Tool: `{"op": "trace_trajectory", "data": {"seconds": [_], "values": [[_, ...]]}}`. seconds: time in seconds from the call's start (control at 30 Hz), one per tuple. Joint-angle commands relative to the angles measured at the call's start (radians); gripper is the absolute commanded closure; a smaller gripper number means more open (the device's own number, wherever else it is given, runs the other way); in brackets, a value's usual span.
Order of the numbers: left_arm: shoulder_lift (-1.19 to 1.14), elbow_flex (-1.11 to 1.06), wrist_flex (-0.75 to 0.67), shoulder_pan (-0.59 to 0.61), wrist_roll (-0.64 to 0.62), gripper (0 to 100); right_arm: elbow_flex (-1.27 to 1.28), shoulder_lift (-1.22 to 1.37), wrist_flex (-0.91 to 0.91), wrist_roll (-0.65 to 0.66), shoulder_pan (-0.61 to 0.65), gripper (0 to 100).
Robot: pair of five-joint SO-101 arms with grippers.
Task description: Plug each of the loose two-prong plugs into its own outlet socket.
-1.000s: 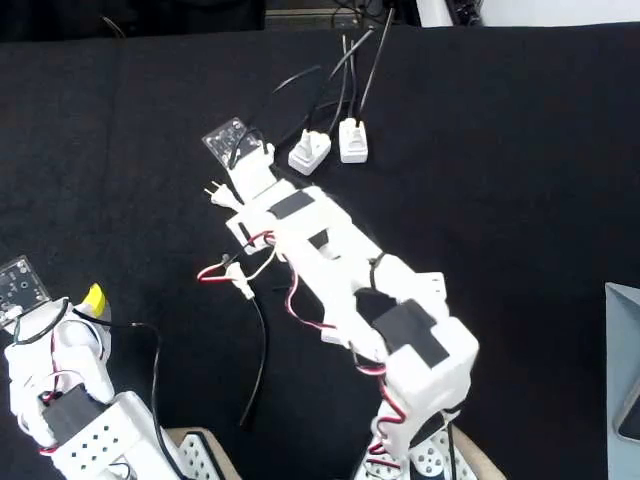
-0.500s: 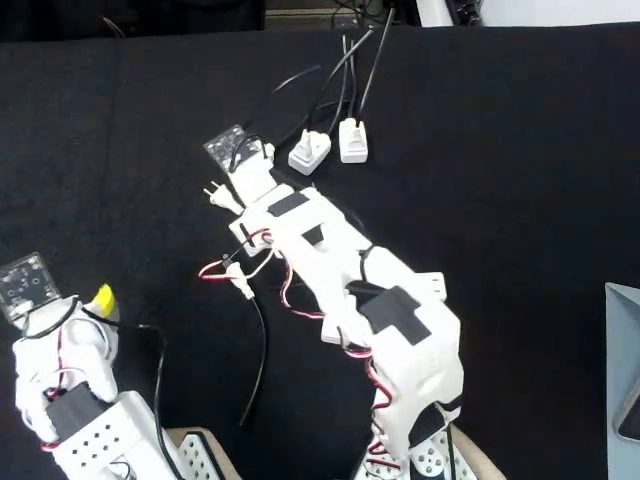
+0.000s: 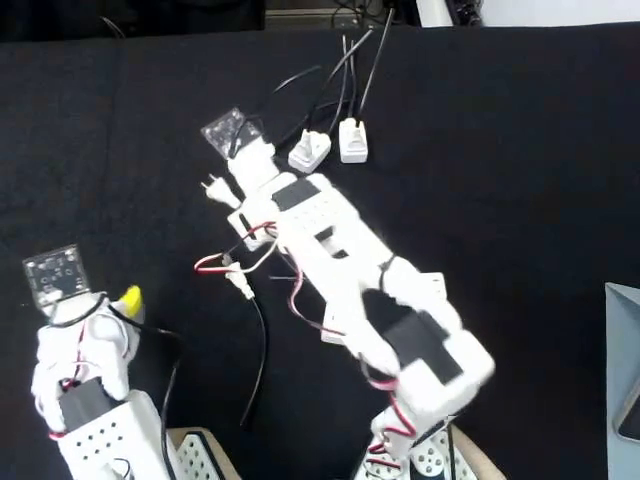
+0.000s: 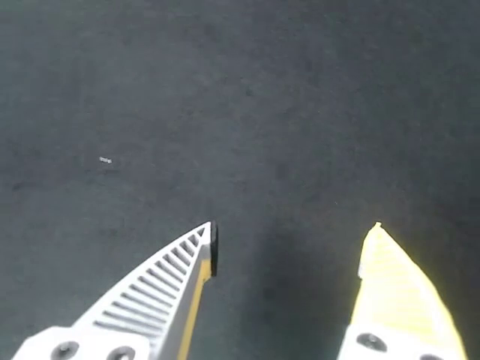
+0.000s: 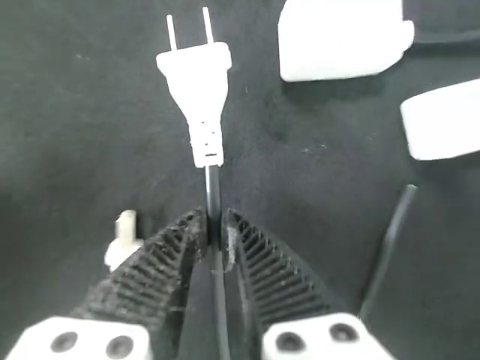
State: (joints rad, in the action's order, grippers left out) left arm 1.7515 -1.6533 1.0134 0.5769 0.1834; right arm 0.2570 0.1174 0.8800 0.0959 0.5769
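- The right gripper (image 5: 215,219) is pinching a black cord (image 5: 213,187) just behind a white two-prong plug (image 5: 193,75), with its jaws pressed together on the cord.
- The plug is pointing its prongs away from the gripper, over the black table (image 5: 75,112).
- One white outlet socket (image 5: 341,37) is lying near the plug but not touching it, and a second socket (image 5: 442,120) is sitting beside the first.
- The left gripper (image 4: 295,229) is hovering over bare table at the near left corner, with its fingers spread wide and gripping nothing.
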Motion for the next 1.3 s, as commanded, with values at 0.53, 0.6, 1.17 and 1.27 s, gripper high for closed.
{"op": "trace_trajectory", "data": {"seconds": [0.53,0.6,1.17,1.27], "values": [[0.012,-0.048,0.002,-0.274,0.002,69,0.338,-0.705,0.325,-0.219,-0.184,98.6],[0.012,-0.05,0.006,-0.3,0.0,69,0.361,-0.707,0.325,-0.282,-0.23,98.3],[0.012,-0.05,0.12,-0.417,0.002,69,0.467,-0.711,0.33,-0.219,-0.252,77.3],[0.005,-0.05,0.121,-0.415,0.0,69,0.472,-0.711,0.331,0.063,-0.264,77.3]]}}
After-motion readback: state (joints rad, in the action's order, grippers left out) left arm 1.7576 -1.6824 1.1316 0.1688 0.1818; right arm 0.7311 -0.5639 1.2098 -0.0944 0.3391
